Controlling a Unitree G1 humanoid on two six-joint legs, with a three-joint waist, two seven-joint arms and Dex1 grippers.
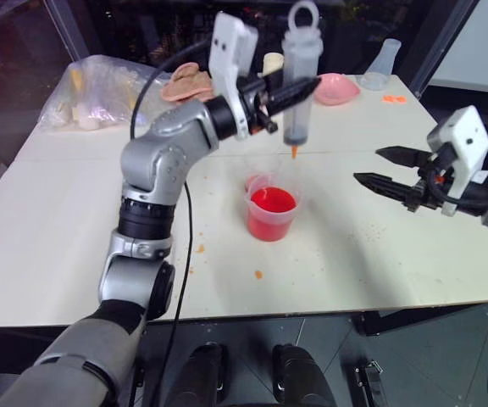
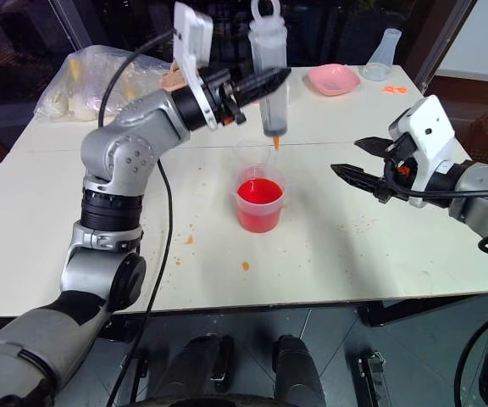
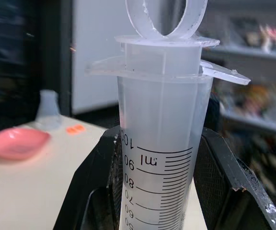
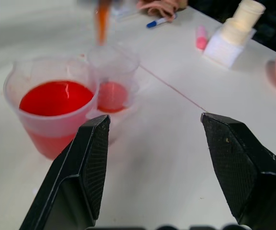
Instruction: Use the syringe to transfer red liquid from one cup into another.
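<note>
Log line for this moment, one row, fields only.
left gripper: shut on syringe, upright over small cup | right gripper: open, empty | beaker: red liquid

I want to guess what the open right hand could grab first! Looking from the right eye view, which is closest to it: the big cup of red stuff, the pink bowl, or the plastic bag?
Measured from the right hand:
1. Big cup of red liquid, mid-table.
2. Pink bowl, at the far edge.
3. Plastic bag, far-left corner.
</note>
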